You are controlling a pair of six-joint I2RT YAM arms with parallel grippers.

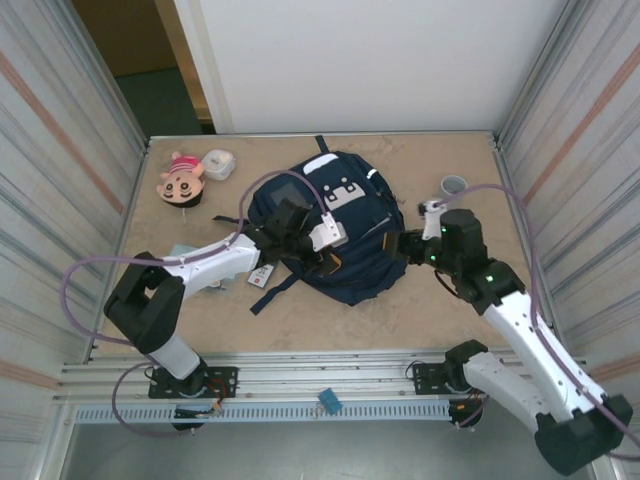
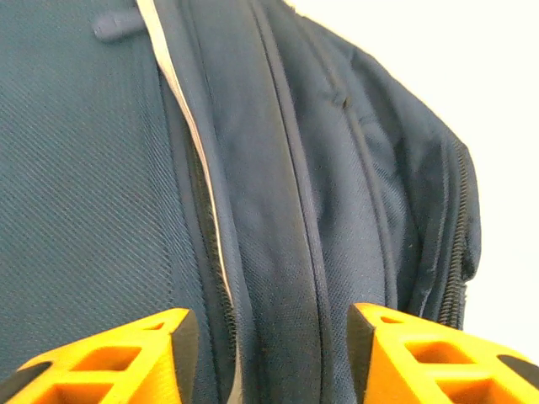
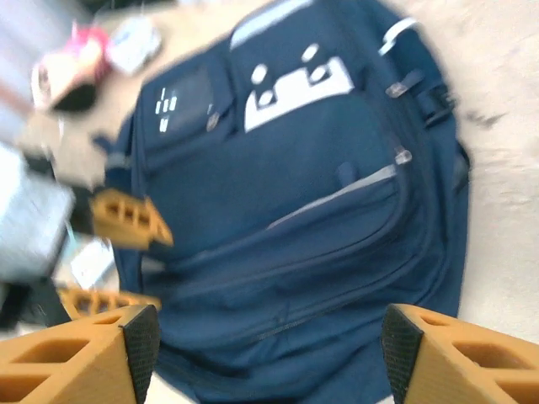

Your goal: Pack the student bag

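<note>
Robot lab test cell. Tan table (image 1: pixel 400 322) boxed by ribbed panel walls (image 1: pixel 50 180) at left and right edges, white board (image 1: pixel 380 60) at far edge; slotted aluminium rails (image 1: pixel 330 382) along near edge, two arm bases (image 1: pixel 190 384) bolted there.

Bag (image 1: pixel 350 250) hogs the middle of the table (image 1: pixel 330 325). Doll (image 1: pixel 182 180) and a white round thing (image 1: pixel 218 164) crowd the far left corner, and a cup (image 1: pixel 453 185) sits near the far right corner. The strip along the near edge is free to pass.

The table (image 1: pixel 420 312) bears student bag (image 1: pixel 345 245), doll (image 1: pixel 182 178), cup (image 1: pixel 453 185).
</note>
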